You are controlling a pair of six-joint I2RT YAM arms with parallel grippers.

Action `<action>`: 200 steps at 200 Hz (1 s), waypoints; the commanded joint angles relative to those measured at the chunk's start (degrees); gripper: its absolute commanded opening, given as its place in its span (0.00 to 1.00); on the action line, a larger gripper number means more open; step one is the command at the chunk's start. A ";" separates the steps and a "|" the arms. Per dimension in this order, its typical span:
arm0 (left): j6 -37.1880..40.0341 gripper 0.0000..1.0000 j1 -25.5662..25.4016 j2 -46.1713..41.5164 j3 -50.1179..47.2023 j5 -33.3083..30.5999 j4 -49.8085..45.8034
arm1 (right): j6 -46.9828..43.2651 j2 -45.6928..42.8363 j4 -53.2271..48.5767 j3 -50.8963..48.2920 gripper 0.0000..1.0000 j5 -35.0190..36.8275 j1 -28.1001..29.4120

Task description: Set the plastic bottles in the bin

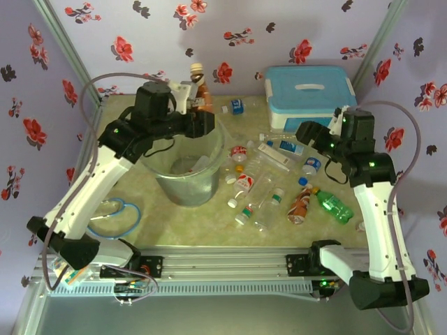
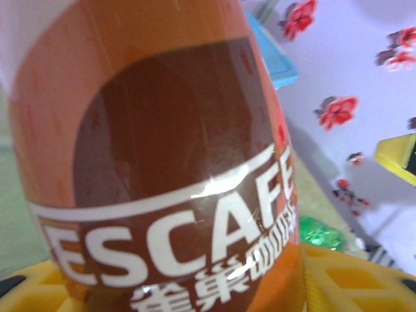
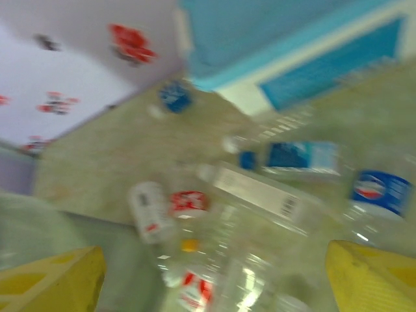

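Flowered walls enclose a pale green tabletop. The left tool grasps a brown-labelled plastic coffee bottle near the round clear plastic bin's far rim, apparently to drop it in. The right tool hangs released above scattered clear plastic bottles, likely choosing one.

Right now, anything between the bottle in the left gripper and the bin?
Nothing visible. The left gripper holds the brown bottle upright near the far rim of the bin. The bin's mouth is uncovered, and the loose bottles lie off to its right.
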 commanded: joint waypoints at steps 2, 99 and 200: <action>4.75 0.45 0.68 0.37 -2.59 -6.64 -9.78 | -0.28 2.13 -11.36 -0.02 0.88 10.38 -0.84; 11.20 0.44 0.72 4.27 -11.05 -14.73 -12.86 | 1.30 1.05 -16.52 -10.93 0.81 5.23 -18.61; 8.04 0.82 1.36 -0.01 -19.50 -11.04 -5.24 | 12.19 -5.99 -15.67 -18.68 0.92 4.85 -21.73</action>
